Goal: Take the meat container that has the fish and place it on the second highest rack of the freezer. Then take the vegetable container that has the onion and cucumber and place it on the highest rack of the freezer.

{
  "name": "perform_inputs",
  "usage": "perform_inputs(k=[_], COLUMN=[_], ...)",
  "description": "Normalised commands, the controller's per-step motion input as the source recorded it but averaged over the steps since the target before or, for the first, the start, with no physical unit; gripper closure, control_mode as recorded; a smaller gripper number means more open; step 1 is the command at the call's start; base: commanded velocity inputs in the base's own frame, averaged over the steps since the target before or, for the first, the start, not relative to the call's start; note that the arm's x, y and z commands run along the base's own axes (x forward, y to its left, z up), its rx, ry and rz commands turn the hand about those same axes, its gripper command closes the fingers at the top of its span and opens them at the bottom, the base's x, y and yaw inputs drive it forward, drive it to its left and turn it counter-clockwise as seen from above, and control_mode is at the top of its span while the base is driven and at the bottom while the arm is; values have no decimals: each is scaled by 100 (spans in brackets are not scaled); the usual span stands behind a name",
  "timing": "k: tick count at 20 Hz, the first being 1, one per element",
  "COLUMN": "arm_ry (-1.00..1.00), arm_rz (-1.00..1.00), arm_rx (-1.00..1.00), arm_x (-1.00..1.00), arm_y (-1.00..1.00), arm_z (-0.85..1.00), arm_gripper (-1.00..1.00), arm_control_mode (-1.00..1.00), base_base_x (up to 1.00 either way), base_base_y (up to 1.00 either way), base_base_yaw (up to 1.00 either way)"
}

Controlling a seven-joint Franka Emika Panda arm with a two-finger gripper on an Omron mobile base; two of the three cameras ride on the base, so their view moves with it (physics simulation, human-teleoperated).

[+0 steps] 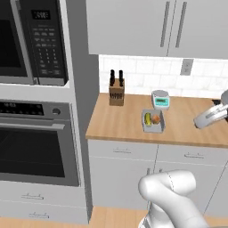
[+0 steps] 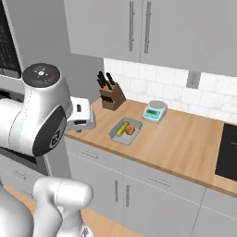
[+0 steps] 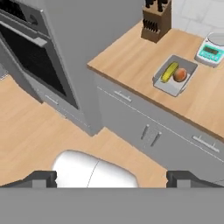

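Wall oven [image 3: 35,57]: far to the left of the gripper in the hand view, its black front set in the tall grey column.
Gripper [image 3: 112,178]: its two dark finger tips stand wide apart at the bottom of the hand view; the jaws are fully open and nothing is between them. It hangs in the air above the wooden floor, well apart from the counter.
Counter [image 3: 131,61]: wooden top ahead of the gripper, with grey drawers and doors under it.
Knife block [image 3: 156,22]: brown, at the back of the counter near the wall, far ahead of the gripper and to the left of the tray.
Vegetable container [image 3: 175,75]: shallow grey tray resting flat on the counter, ahead of the gripper and to its right, well apart from the finger tips and close to the front edge of the counter.
Cucumber [image 3: 169,71]: yellow-green, lying in the left part of the tray.
Onion [image 3: 180,75]: orange, round, just beside the cucumber in the same tray.
Kitchen scale [image 3: 211,50]: white and teal, behind the tray, further right.
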Motion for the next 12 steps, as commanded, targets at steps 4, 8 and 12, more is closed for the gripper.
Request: perform_inputs(k=[4,8,12], arm_ry=[16,34,28], arm_rz=[-56,-58,-56], arm_rx=[16,32,36], arm_x=[41,14,20], arm_y=[-14,0,0], arm_z=[-46,-59,-39], arm_gripper=[-100,-100,-100], arm_control_mode=[-100,-100,-100], base_base_x=[0,0,0], base_base_y=[0,0,0], base_base_yaw=[0,0,0])
